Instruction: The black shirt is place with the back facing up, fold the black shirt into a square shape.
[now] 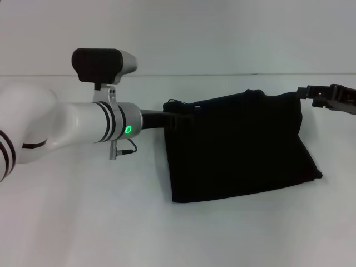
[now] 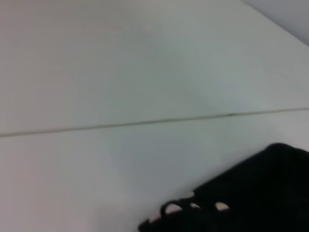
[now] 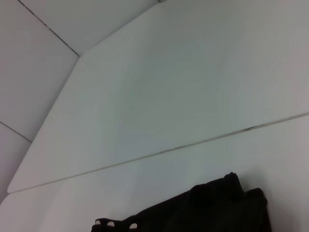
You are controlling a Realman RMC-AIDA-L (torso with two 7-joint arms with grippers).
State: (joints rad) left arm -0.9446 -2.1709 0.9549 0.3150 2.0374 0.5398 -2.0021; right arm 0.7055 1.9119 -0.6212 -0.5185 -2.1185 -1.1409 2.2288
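The black shirt [image 1: 239, 150] lies folded into a rough rectangle on the white table, plain side up. Its far edge lies between my two grippers. My left gripper [image 1: 177, 118] reaches in from the left and is open at the far left corner, its dark fingers blending into the cloth. My right gripper [image 1: 305, 92] comes in from the right and is open at the far right corner. A strip of the black shirt [image 2: 270, 193] shows close in the left wrist view. The right wrist view has a bunched edge of the black shirt [image 3: 207, 208].
The white table [image 1: 83, 222] spreads around the shirt, with a thin seam line [image 2: 145, 122] running across it. The table's far edge [image 1: 222, 74] meets a pale wall. My left arm's white forearm [image 1: 67, 125] stretches low over the table's left part.
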